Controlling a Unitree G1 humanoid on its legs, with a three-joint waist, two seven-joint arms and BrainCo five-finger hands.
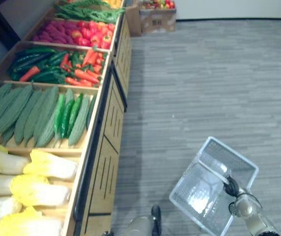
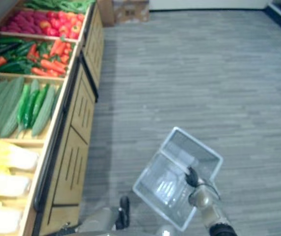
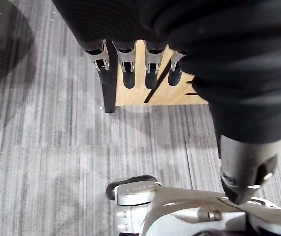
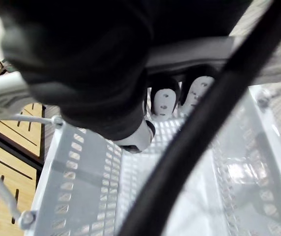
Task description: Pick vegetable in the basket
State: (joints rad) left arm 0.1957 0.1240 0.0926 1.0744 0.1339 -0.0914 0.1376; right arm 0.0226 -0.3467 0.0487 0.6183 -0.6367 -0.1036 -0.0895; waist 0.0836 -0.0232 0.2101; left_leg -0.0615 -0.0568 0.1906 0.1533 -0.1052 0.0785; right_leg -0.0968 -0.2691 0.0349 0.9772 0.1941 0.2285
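Note:
A clear plastic basket (image 1: 214, 147) hangs just above the grey floor at the lower right, and I see nothing inside it. My right hand (image 1: 232, 187) is shut on the basket's light grey handle (image 4: 204, 49), its fingers (image 4: 162, 101) curled round the bar above the perforated wall (image 4: 81, 162). The vegetables lie in wooden display bins on the left: pale cabbages (image 1: 47, 164) nearest, long green gourds (image 1: 32, 115) behind them, then carrots with green peppers (image 1: 81, 69). My left hand (image 3: 127, 69) hangs with straight fingers over the floor, in front of the stand's wooden base (image 3: 145, 96).
Farther bins hold red peppers (image 1: 91, 32) and green beans (image 1: 86, 10). The wooden stand (image 1: 108, 132) runs along the left side. A cardboard box (image 1: 157, 19) of produce sits at the back. Grey carpet (image 1: 204, 78) stretches to the right.

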